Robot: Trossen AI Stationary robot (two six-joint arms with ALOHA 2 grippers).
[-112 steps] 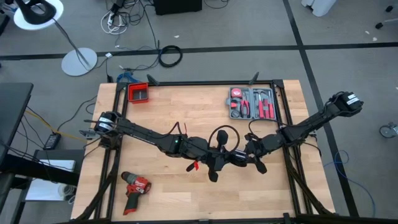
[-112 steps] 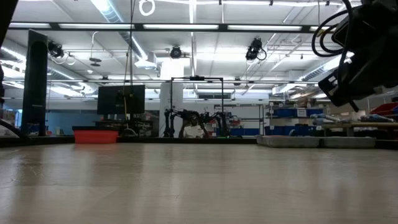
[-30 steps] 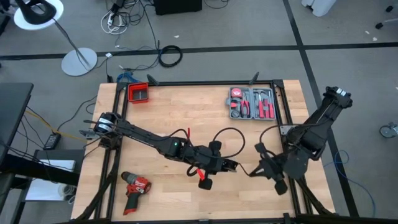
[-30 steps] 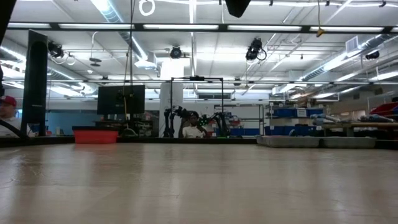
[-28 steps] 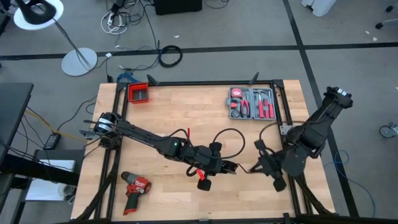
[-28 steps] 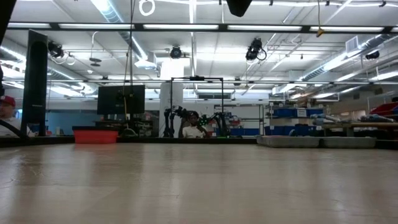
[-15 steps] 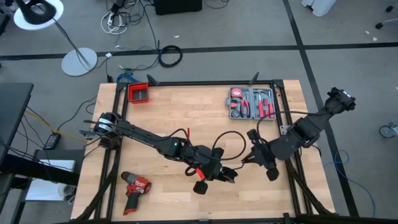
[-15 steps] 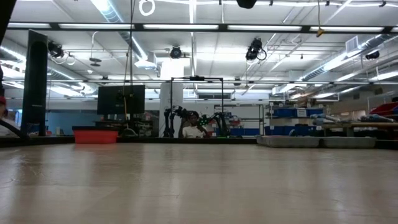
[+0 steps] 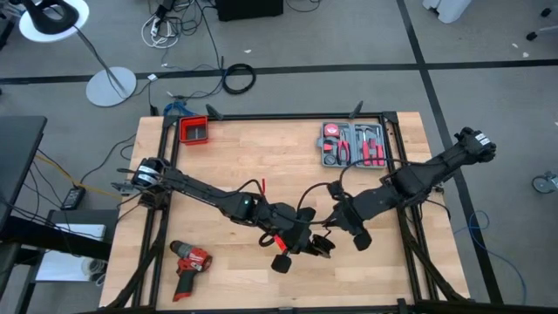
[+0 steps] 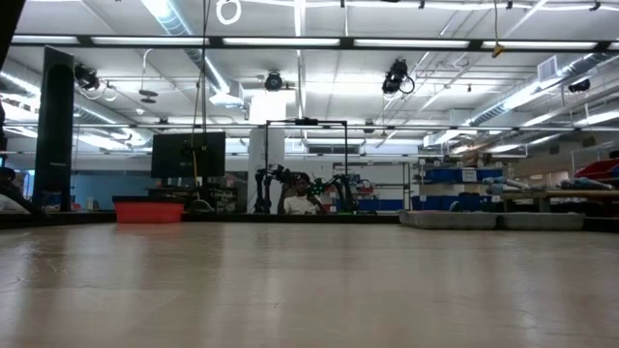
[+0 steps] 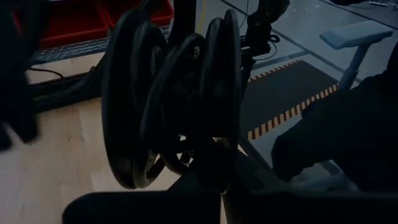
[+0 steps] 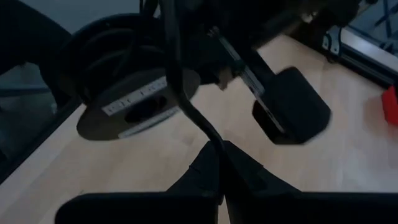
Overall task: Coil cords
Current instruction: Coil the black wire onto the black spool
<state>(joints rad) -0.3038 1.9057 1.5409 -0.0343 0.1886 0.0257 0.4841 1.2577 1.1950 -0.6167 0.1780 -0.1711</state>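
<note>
Compared with half a second ago, the right gripper (image 9: 338,215) has moved only a little and still sits just beside the left gripper (image 9: 307,242), the two nearly meeting a little toward the near edge from the table's middle. Between them runs the cord (image 9: 316,196), a thin black line arching up off the wood and back down to the left gripper; most of its length appears already wound, since the left wrist view shows several dark loops (image 11: 180,99) stacked side by side right at that arm's fingers. The left gripper seems clamped on this bundle, likely to keep the turns from springing apart while more is added. In the right wrist view the cord (image 12: 180,81) passes down into the closed tips of the right gripper's fingers (image 12: 211,165), so that claw is pinching the free run, probably to guide the next turn onto the bundle. Both arms hold the work clear of the table, and the low view shows nothing of either gripper. A red drill (image 9: 190,260) lies by the near left corner, a small red bin (image 9: 194,130) at the far left corner, and a tool set (image 9: 353,145) toward the far right corner, all well apart from the cord.
</note>
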